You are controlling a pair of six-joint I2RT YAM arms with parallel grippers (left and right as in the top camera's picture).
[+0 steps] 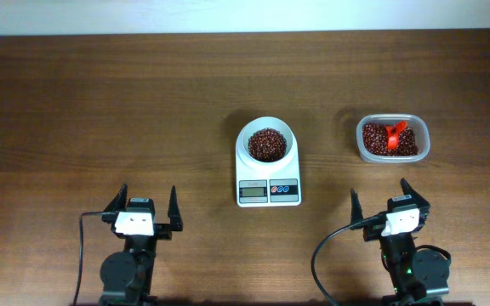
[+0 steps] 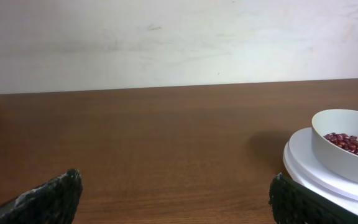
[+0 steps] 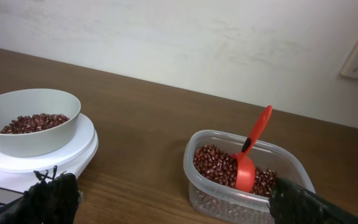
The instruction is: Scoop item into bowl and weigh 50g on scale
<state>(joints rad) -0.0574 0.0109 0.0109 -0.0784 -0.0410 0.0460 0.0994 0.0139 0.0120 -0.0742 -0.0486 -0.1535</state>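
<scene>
Right gripper (image 3: 174,202) parted, red scoop (image 3: 245,171) in tub (image 3: 197,193)

Small red-brown beans (image 1: 266,144) in round white bowl (image 1: 267,122) atop white rectangular scale (image 1: 268,192); clear plastic tub (image 1: 358,141) to right.

Even bright light, pics sharp.
</scene>
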